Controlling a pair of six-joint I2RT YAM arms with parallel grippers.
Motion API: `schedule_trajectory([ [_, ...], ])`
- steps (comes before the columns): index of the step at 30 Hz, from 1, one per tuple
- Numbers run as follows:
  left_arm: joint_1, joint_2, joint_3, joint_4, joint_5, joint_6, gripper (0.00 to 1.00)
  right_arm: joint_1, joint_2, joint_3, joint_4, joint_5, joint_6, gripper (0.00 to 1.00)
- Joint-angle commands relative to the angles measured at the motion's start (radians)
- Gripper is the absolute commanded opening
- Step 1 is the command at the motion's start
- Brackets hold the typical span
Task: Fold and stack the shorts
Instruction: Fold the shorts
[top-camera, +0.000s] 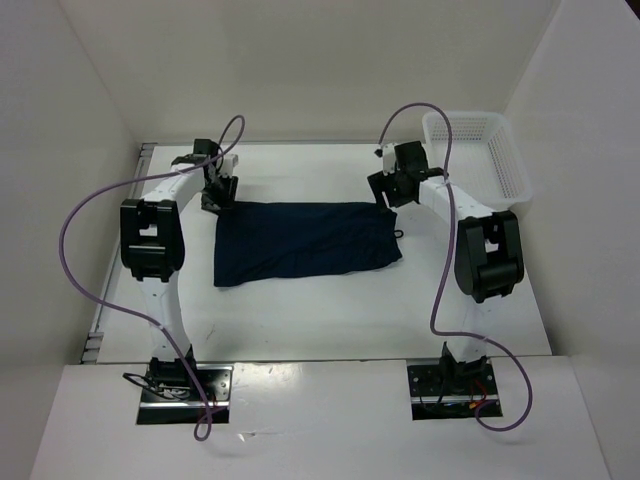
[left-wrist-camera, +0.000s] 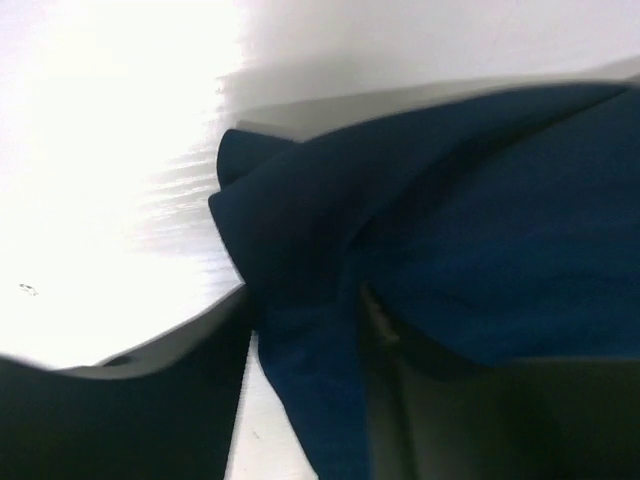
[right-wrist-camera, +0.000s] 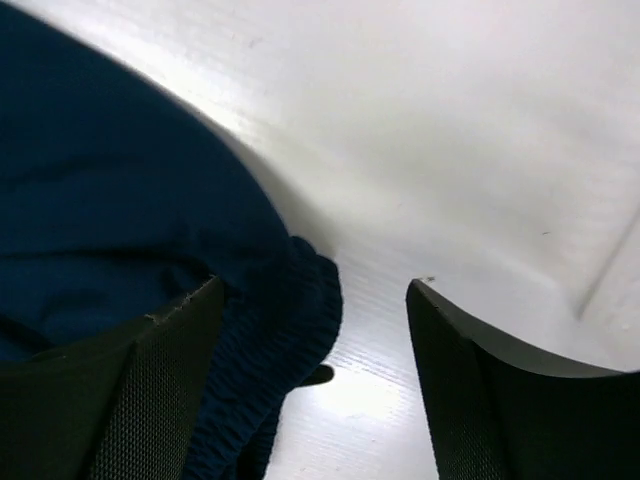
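The dark navy shorts (top-camera: 300, 242) lie flat as a wide rectangle in the middle of the table, waistband end to the right. My left gripper (top-camera: 220, 193) is at their far left corner. In the left wrist view the left gripper (left-wrist-camera: 305, 295) is partly open, with a raised fold of the shorts (left-wrist-camera: 310, 390) running between the fingers (left-wrist-camera: 150, 410) and a sliver of table beside it. My right gripper (top-camera: 386, 192) is at the far right corner. In the right wrist view the right gripper (right-wrist-camera: 313, 290) is open wide, with the gathered waistband (right-wrist-camera: 290, 320) against its left finger (right-wrist-camera: 130, 400).
A white mesh basket (top-camera: 515, 170) stands at the back right, just beyond the right arm. A dark cord end (top-camera: 398, 236) sticks out of the shorts' right edge. White walls close in the table on the left, back and right.
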Motion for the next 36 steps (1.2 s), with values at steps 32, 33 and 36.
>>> schedule_trajectory([
  [32, -0.176, -0.506, -0.708, -0.147, -0.036, 0.002, 0.57, 0.234, -0.283, -0.370, -0.041, 0.100, -0.366, 0.40],
  [33, -0.176, -0.505, -0.708, -0.136, -0.036, 0.002, 0.57, 0.234, -0.284, -0.382, -0.041, 0.109, -0.366, 0.37],
  [36, -0.176, -0.461, -0.708, -0.113, -0.062, 0.002, 0.53, 0.234, -0.303, -0.392, -0.041, 0.109, -0.375, 0.26],
])
